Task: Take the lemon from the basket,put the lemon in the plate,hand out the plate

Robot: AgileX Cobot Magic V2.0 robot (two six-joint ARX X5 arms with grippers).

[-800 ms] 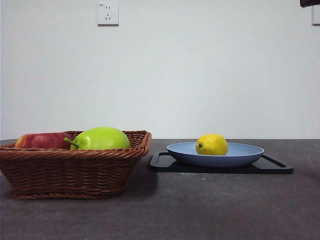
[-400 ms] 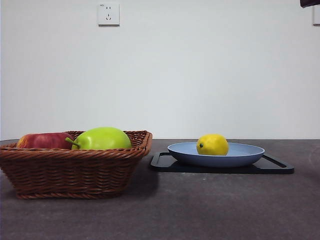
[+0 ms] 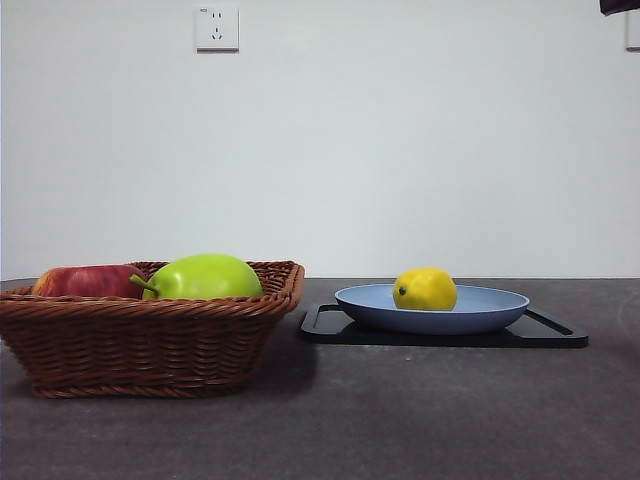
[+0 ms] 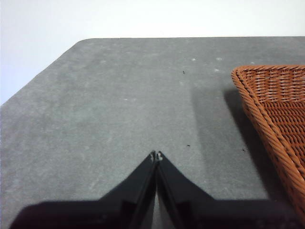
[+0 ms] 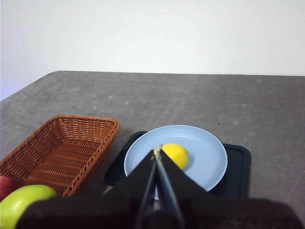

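The yellow lemon (image 3: 425, 289) lies in the light-blue plate (image 3: 490, 308), right of the brown wicker basket (image 3: 150, 340). The right wrist view shows the lemon (image 5: 176, 154) on the plate (image 5: 205, 157) from high above, with the basket (image 5: 66, 150) beside it. My right gripper (image 5: 157, 149) is shut and empty, held up short of the plate. My left gripper (image 4: 156, 155) is shut and empty over bare table, beside the basket's corner (image 4: 276, 100). In the front view only a black arm tip (image 3: 620, 6) shows at the top right corner.
The plate rests on a flat black tray (image 3: 555, 335), also in the right wrist view (image 5: 236, 176). A red apple (image 3: 85, 281) and a yellow-green apple (image 3: 205, 276) lie in the basket. A wall socket (image 3: 216, 28) is on the back wall.
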